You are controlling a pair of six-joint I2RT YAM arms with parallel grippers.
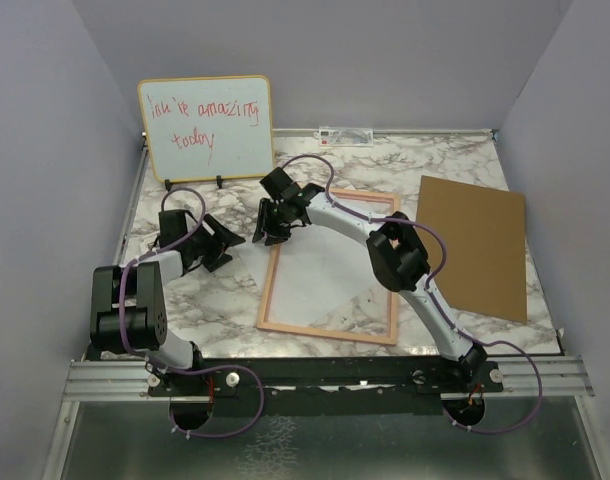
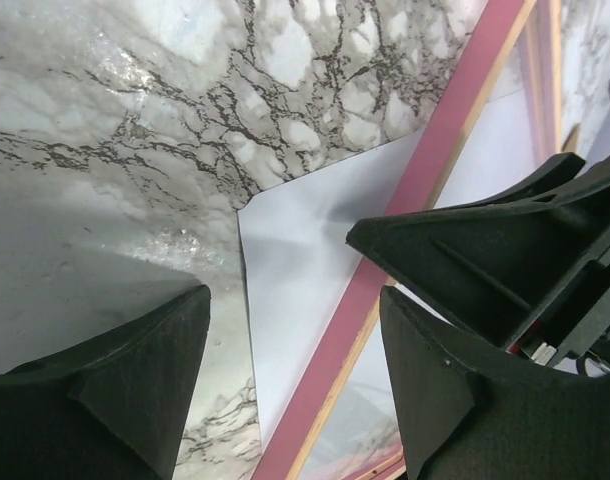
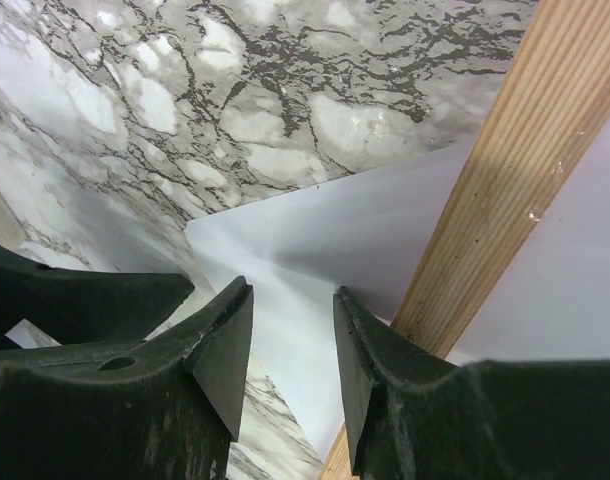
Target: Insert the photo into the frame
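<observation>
The frame point(image 1: 330, 330) lies flat mid-table, its thin pinkish wood border point(image 2: 425, 180) around a clear pane. The photo point(image 1: 325, 265) lies white side up within it. One corner of the photo point(image 2: 285, 260) passes beneath the left border and pokes out onto the marble. My right gripper point(image 1: 273, 232) stands over that upper-left corner of the frame, open point(image 3: 292, 290), fingertips down on the white paper beside the wood border point(image 3: 495, 190). My left gripper point(image 1: 223, 243) hovers just left of it, wide open point(image 2: 295, 300) above the protruding corner, holding nothing.
A brown backing board point(image 1: 475, 245) lies at the right of the marble table point(image 1: 205, 300). A yellow-edged whiteboard point(image 1: 205, 125) with red handwriting stands at the back left. Grey walls close in the sides and rear. My right gripper's fingers point(image 2: 485, 235) crowd the left wrist view.
</observation>
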